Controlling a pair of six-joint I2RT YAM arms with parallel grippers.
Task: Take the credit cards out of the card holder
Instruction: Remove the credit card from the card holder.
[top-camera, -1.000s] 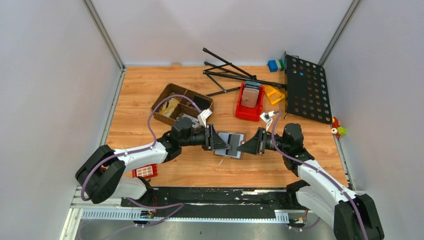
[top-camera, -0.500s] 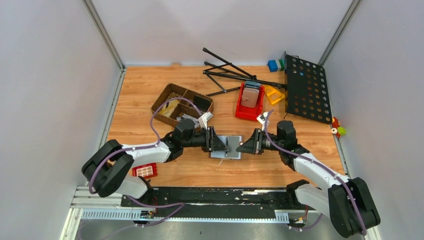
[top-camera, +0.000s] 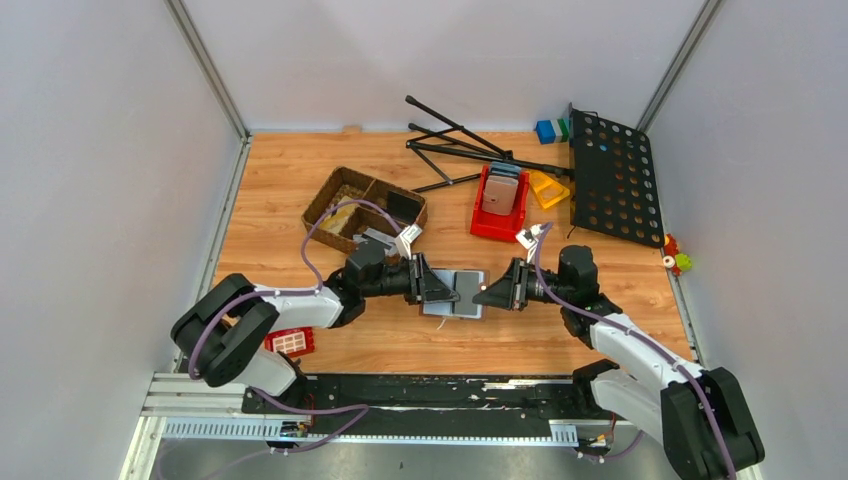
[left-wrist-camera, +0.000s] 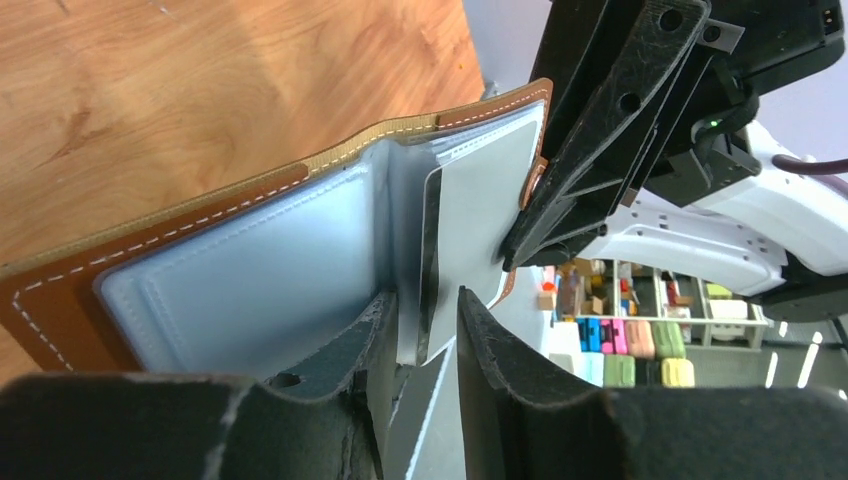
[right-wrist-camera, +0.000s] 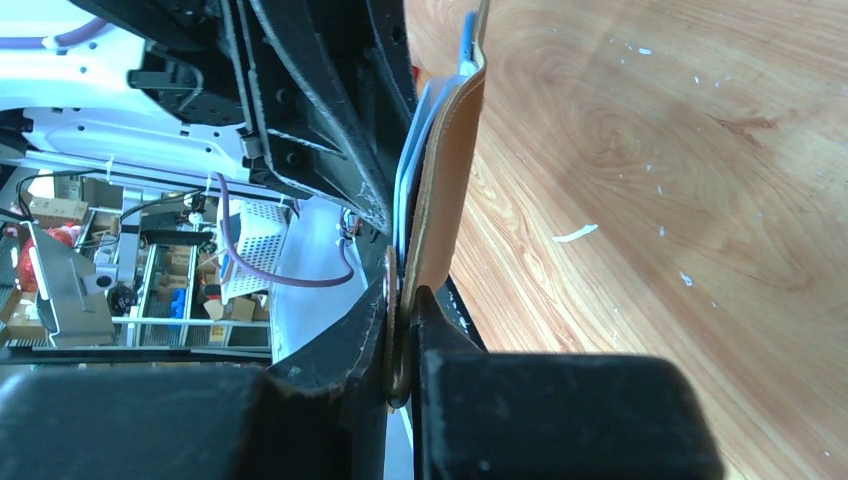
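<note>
- I'm looking down on a wooden tabletop (top-camera: 300, 170) with plain grey walls (top-camera: 100, 150) on three sides.
- My left arm (top-camera: 290, 305) comes in from the near left corner and my right arm (top-camera: 630, 345) from the near right corner. They meet nose to nose just on the near side of the tabletop's middle.
- A black perforated panel (top-camera: 612, 180) lies along the right edge toward the far right corner. Beside it, a black stand (top-camera: 455, 126) of thin rods lies folded near the far edge.
- A brown woven basket (top-camera: 324, 190) with compartments sits left of the middle. A red bin (top-camera: 492, 228) sits right of the middle, with a pinkish-grey slab (top-camera: 502, 192) in it.
- The card holder (left-wrist-camera: 230, 270) is spread open between the two grippers, brown outside and pale silvery sleeves inside. I cannot tell whether its lower edge touches the wood.
- The right gripper (right-wrist-camera: 403, 300) is pinched tight on the edge of the holder's brown cover.
- The left gripper (left-wrist-camera: 425, 300) has its jaws apart, one on each side of the near edge of a credit card (left-wrist-camera: 475, 210), with a visible gap on one side.
- That card is grey-silver with a dark stripe and stands against the inner sleeves at the holder's far cover. I cannot tell how deep it sits in its sleeve.
- A yellow piece (top-camera: 548, 188) lies just beside the red bin.
- A red block (top-camera: 290, 342) with a white grid lies near the near edge, close to the left arm's base.
- The blue and green blocks (top-camera: 551, 130) sit at the far edge beside the panel's corner.
</note>
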